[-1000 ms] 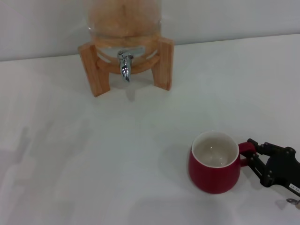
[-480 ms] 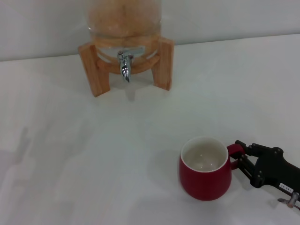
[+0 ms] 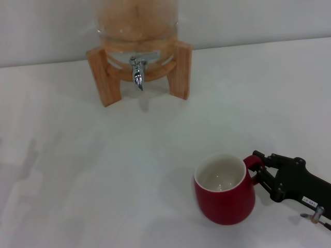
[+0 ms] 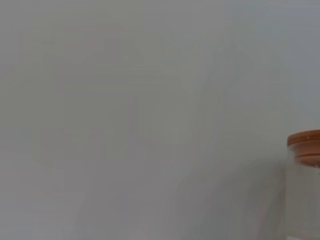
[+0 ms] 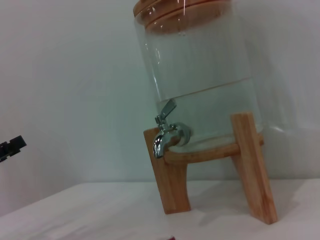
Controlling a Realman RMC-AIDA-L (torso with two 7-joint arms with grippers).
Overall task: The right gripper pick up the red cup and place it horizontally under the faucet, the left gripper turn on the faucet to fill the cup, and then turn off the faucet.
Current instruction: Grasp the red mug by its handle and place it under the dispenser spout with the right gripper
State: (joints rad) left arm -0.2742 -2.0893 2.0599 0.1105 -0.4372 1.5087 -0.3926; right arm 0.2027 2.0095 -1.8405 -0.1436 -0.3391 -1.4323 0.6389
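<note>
The red cup [image 3: 225, 190], a squat dark-red mug with a white inside, is upright at the front right of the white table in the head view. My right gripper [image 3: 257, 166] reaches in from the right edge and is shut on the cup's red loop handle [image 3: 250, 163]. The chrome faucet [image 3: 137, 73] hangs from the glass dispenser at the back of the table, well away from the cup, with its lever up at a slant [image 5: 167, 111] and its spout [image 5: 161, 143] pointing down. My left gripper shows only its tip, at the left edge of the right wrist view.
The glass dispenser [image 3: 137, 23] sits in a wooden stand [image 3: 180, 68] against the back wall. Its wooden lid [image 4: 305, 145] shows in the left wrist view. White tabletop [image 3: 103, 170] stretches between stand and cup. A small black part [image 5: 10, 148] pokes in at the right wrist view's edge.
My right gripper has carried the red cup to the left and a little toward the front. The dispenser and faucet have not moved.
</note>
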